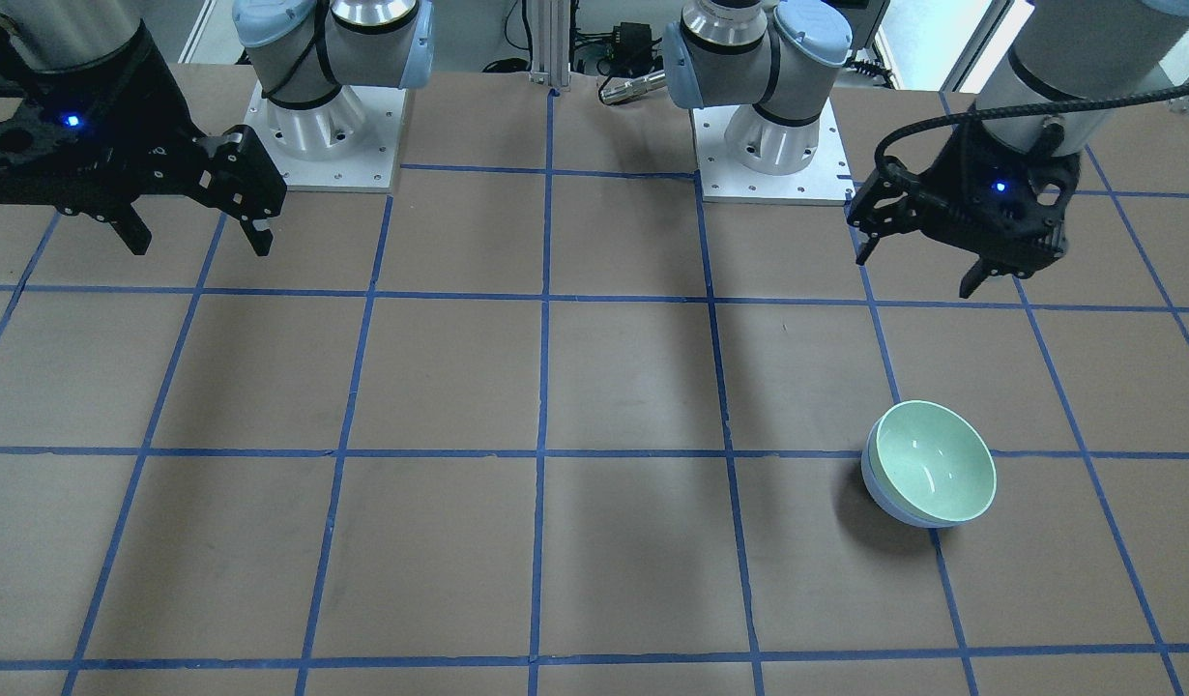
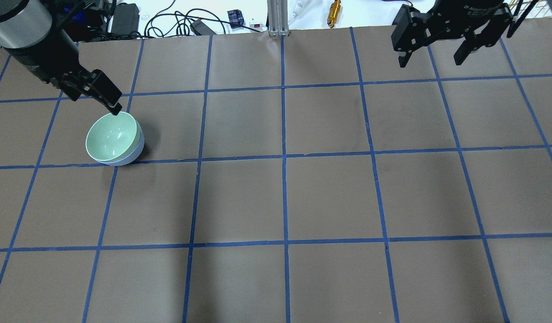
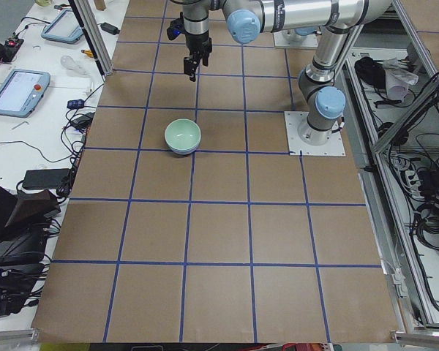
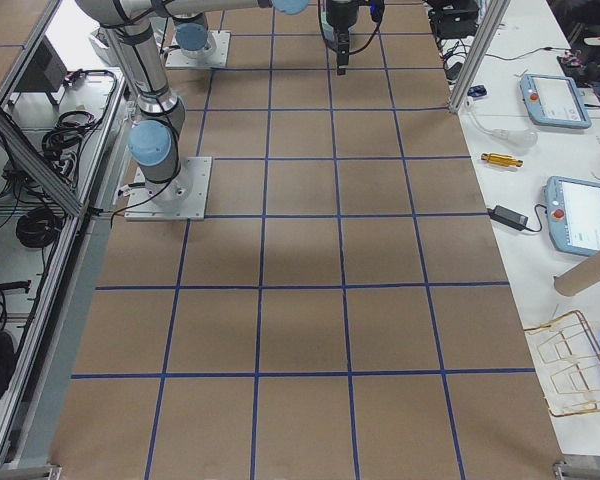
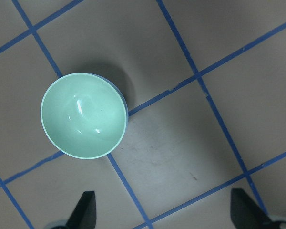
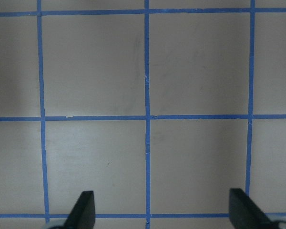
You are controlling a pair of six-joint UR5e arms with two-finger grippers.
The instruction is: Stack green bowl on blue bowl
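Observation:
The green bowl [image 1: 933, 464] sits nested upright inside the blue bowl [image 1: 883, 501], of which only a thin outer crescent shows. The pair stands on the brown table on my left side and also shows in the overhead view, green bowl [image 2: 111, 137] in blue bowl [image 2: 135, 152], and in the left wrist view [image 5: 83, 114]. My left gripper [image 1: 918, 271] is open and empty, raised above the table and apart from the bowls, on their robot side. My right gripper [image 1: 200, 246] is open and empty, high over the table's opposite side [image 2: 429, 62].
The two arm bases [image 1: 329, 145] [image 1: 773, 145] stand on white plates at the robot's edge. Blue tape lines grid the brown table [image 2: 285, 197]. Cables and a brass part [image 2: 334, 9] lie beyond the far edge. Teach pendants [image 4: 580, 215] lie off the table.

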